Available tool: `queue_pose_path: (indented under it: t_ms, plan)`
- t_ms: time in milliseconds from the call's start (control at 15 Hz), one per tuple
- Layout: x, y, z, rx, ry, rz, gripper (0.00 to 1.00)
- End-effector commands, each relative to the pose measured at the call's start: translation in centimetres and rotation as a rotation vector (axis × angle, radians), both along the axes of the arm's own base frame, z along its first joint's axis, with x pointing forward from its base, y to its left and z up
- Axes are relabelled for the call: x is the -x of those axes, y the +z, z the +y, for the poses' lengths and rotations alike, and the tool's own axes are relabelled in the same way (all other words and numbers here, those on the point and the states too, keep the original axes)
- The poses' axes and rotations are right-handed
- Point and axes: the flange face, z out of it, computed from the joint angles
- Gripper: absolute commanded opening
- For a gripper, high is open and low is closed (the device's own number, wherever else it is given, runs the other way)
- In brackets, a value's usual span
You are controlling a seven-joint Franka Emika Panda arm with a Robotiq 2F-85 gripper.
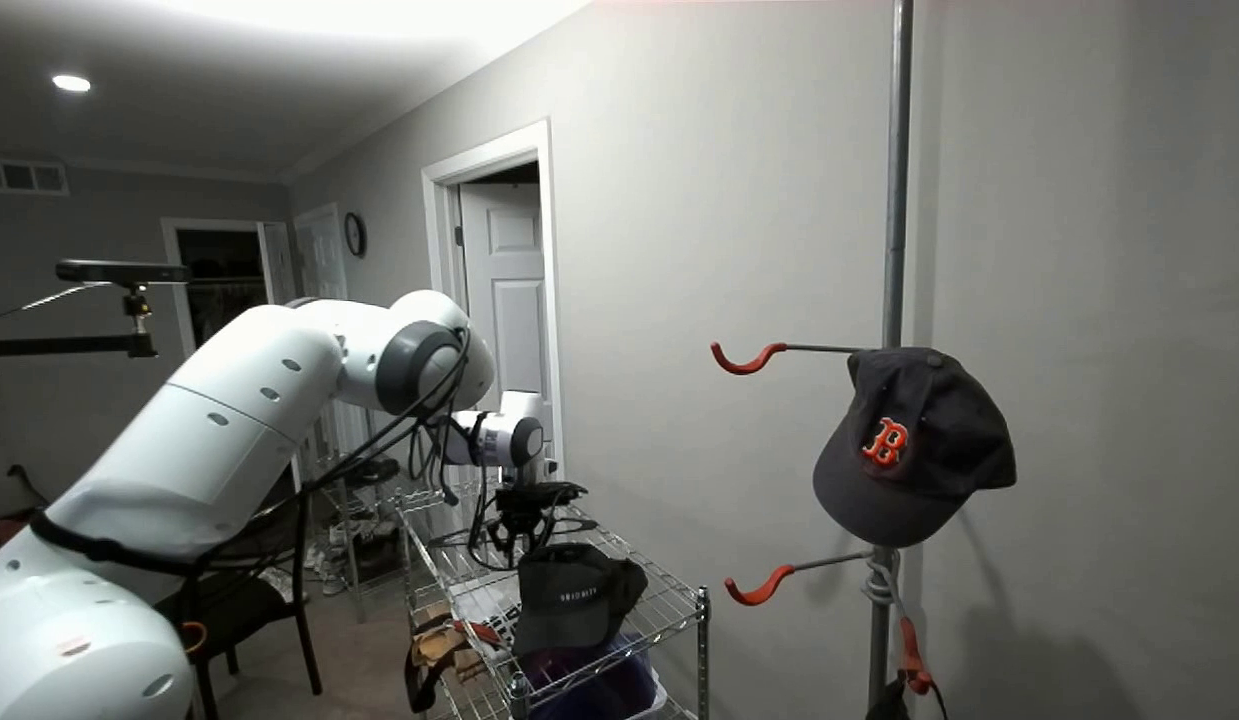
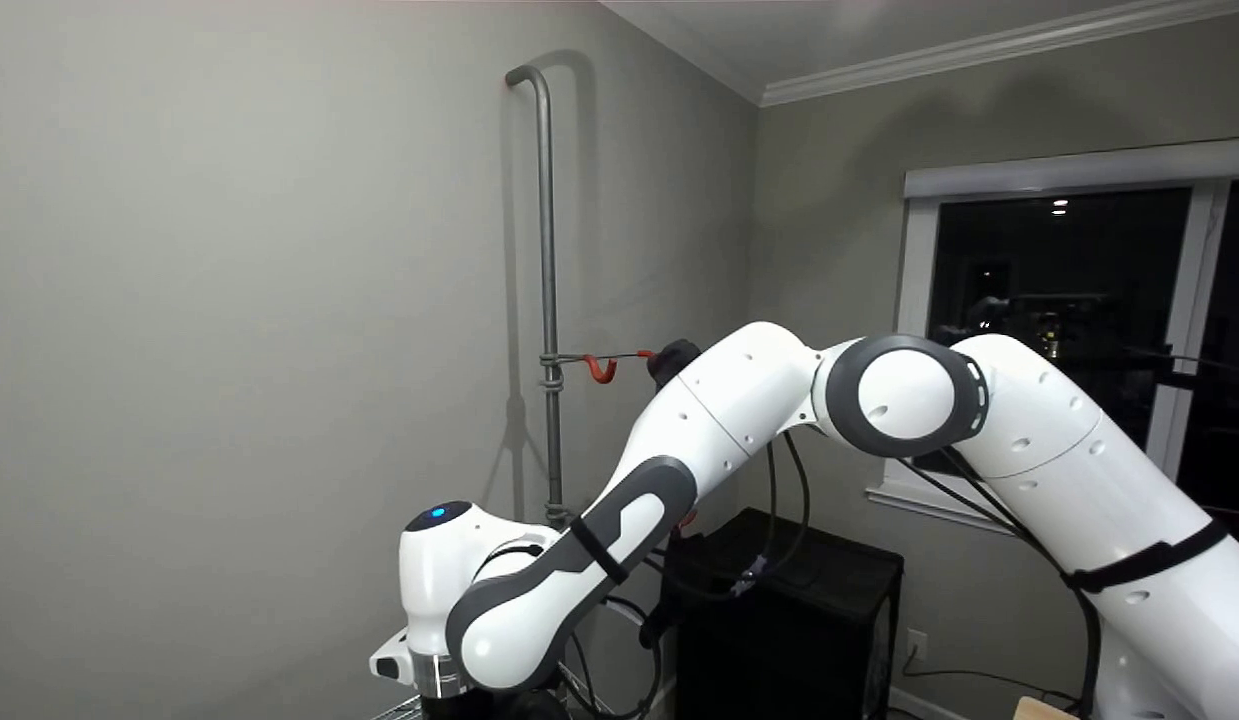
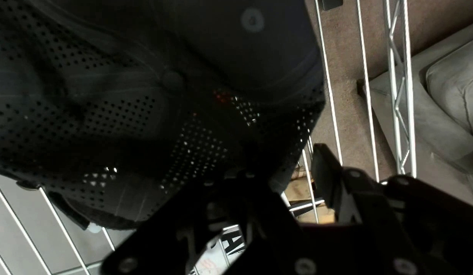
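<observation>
In an exterior view, from the left, a black camera (image 1: pixel 122 271) sits on a bracket, and the white arm (image 1: pixel 241 400) stretches over to a wire rack (image 1: pixel 703 650). A dark chair (image 1: pixel 244 605) stands partly behind the arm, and a round clock (image 1: pixel 355 235) hangs on the wall farther back. The arm's end points down just behind a black cap (image 1: pixel 574 608) (small pale lettering across its front) that lies on top of the rack. In the wrist view the cap's holed cloth fills the left and middle; the fingers (image 3: pixel 323 168) stand apart, with the cap's edge at the gap between them, though I cannot tell whether either one touches the cloth. Farther right, an upper red hook (image 1: pixel 747 362) and a lower red hook (image 1: pixel 761 588) stick out beside a metal pole (image 1: pixel 895 200), where a cap with a B badge (image 1: pixel 939 425) hangs. In an exterior view a black cabinet (image 2: pixel 789 600) stands right of the pole, and a window (image 2: pixel 1059 250) comes last.
</observation>
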Motion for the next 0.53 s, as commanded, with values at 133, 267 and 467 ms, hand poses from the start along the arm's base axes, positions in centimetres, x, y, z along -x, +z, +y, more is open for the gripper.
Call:
queue_pose_path:
  t_ms: [133, 267, 467]
  plan:
    - [-0.2, 0.0, -0.3, -0.018, -0.034, -0.007, 0.03]
    - [-0.3, 0.5, -0.5, -0.018, -0.044, -0.018, 0.0]
    - [-1.1, 2.5, -1.3, -0.029, -0.091, -0.065, 0.04]
